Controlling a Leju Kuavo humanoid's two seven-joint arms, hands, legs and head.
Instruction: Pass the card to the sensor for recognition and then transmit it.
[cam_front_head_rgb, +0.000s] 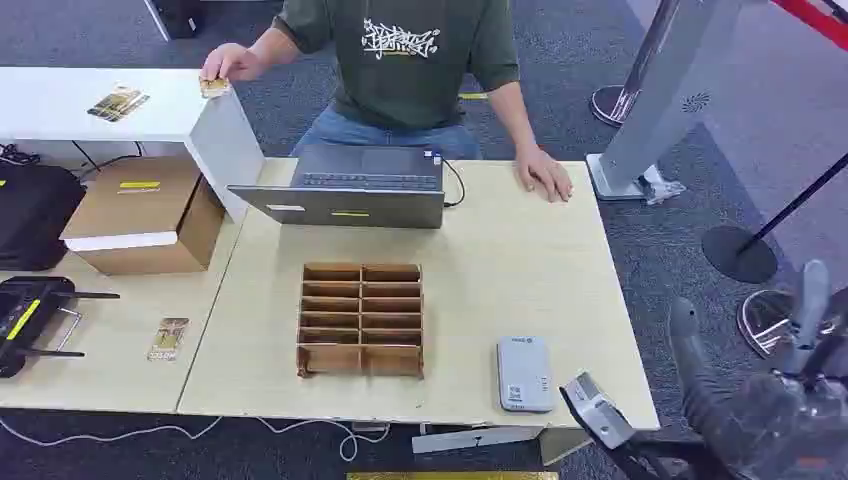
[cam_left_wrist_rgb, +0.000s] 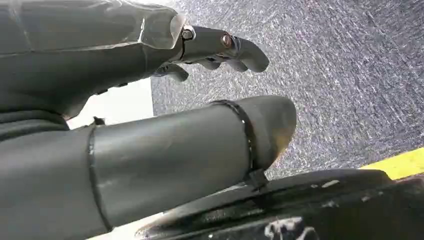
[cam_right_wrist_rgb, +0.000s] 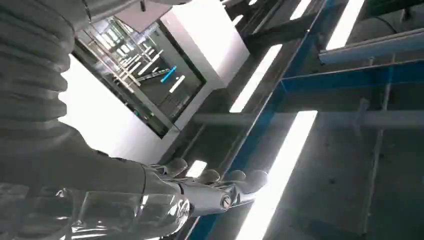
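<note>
Card (cam_front_head_rgb: 168, 338) lay flat on the left part of the table (cam_front_head_rgb: 560, 280), well apart from both robot hands, nothing touching it; small, upright-oblong, brownish-gold with a dark printed face, details too small to read. Grey sensor (cam_front_head_rgb: 524, 373) sat flat near the table's front right edge, beside the wooden divider box (cam_front_head_rgb: 361, 319). Right hand (cam_front_head_rgb: 800, 330) was raised off the table's right side, fingers (cam_right_wrist_rgb: 235, 186) stretched out nearly straight, loosely apart, holding nothing. Left hand (cam_left_wrist_rgb: 150, 100) hung over grey carpet, fingers (cam_left_wrist_rgb: 245, 50) slightly curled but apart, empty, thumb clear of them. A person (cam_front_head_rgb: 410, 60) sat behind the table, one hand flat on it, the other holding a second card (cam_front_head_rgb: 214, 87) at a white table. More cards (cam_front_head_rgb: 118, 102) lay there.
</note>
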